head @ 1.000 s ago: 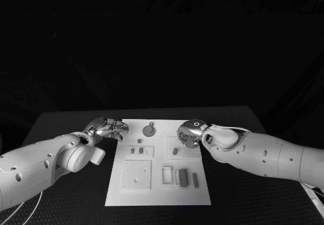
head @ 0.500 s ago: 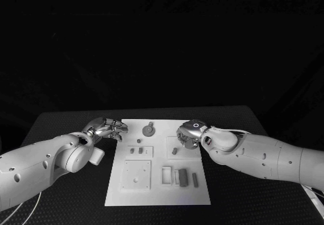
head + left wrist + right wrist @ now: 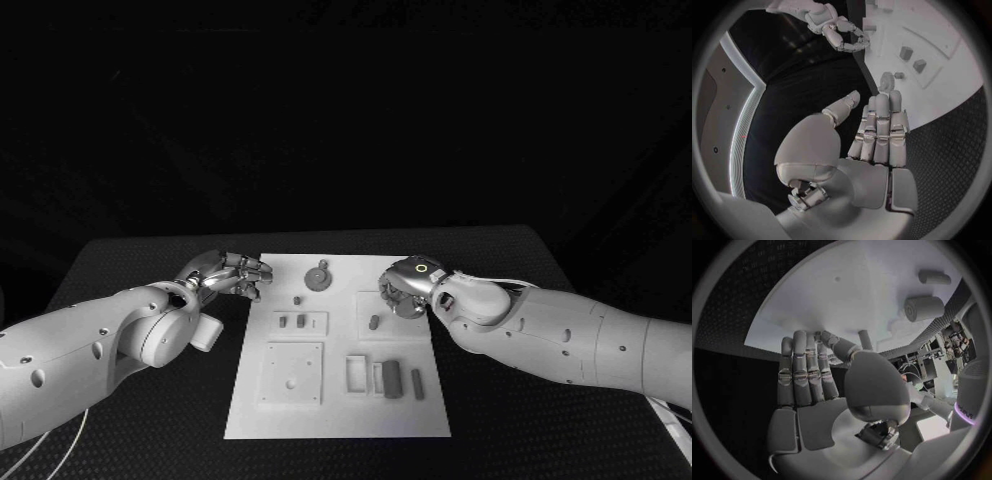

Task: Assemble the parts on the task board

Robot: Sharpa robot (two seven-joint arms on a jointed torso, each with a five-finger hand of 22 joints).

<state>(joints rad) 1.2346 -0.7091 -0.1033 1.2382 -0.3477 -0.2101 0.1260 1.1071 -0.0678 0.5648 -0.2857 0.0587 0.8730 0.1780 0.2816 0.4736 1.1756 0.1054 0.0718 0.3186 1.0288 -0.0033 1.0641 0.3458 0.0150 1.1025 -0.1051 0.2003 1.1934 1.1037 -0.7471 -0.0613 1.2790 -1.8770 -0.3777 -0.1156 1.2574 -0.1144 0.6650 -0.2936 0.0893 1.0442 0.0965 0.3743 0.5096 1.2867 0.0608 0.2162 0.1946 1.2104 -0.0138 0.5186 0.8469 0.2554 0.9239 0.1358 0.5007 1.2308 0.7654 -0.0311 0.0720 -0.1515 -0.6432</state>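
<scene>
Two empty hands: left hand (image 3: pixel 228 275) with fingers straight beside the board's (image 3: pixel 336 420) far left edge, right hand (image 3: pixel 407 287) curled over its far right. Loose parts (image 3: pixel 391 379) unpicked; next needs a grab, I reckon.

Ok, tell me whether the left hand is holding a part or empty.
Empty. The left wrist view shows the left hand with fingers straight, side by side, nothing between them, above the task board edge.
</scene>
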